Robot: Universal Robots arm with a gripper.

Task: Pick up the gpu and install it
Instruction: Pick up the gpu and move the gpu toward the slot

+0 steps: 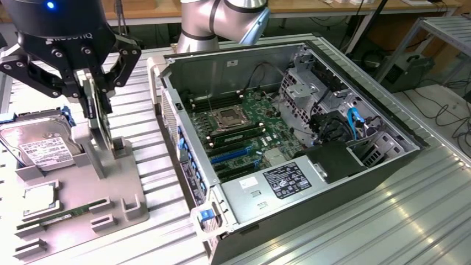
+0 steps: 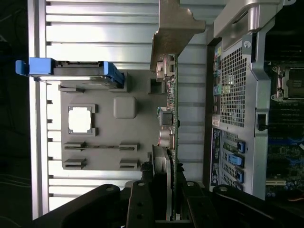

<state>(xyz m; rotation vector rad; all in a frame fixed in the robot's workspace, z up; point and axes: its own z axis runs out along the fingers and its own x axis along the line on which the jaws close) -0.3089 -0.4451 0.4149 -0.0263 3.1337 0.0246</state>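
the tool [image 1: 90, 83] hangs over the grey holder [image 1: 110, 199] at the exterior view's left, and its fingers are clenched on the top edge of the gpu [image 1: 101, 130], one on each face of the card. the gpu stands upright on its long edge in a slot of that holder. from the wrist view the gpu [image 2: 174, 114] shows edge-on, running away from the tool [image 2: 166, 209], with the round fan [image 2: 161, 164] close to the fingers and the metal bracket [image 2: 175, 23] at the far end. the lower edge looks to be in or right at the slot, so i judge the card is gripped but not yet carried off; whether it has risen a little out of the slot i cannot tell. the hard drive [image 1: 37, 146] and the memory stick [image 1: 59, 215] lie on the same holder, untouched. the computer case [image 1: 220, 66] lies open on its side on the desk [image 1: 383, 221], just beside the holder toward the exterior view's right, with the motherboard [image 1: 243, 124] bare and the blue slots [image 1: 228, 157] along its near part carrying no card. so the first part of the job, getting hold of the gpu, looks done. the rest is open: bringing it clear of the holder, over the case wall and seating it in the board
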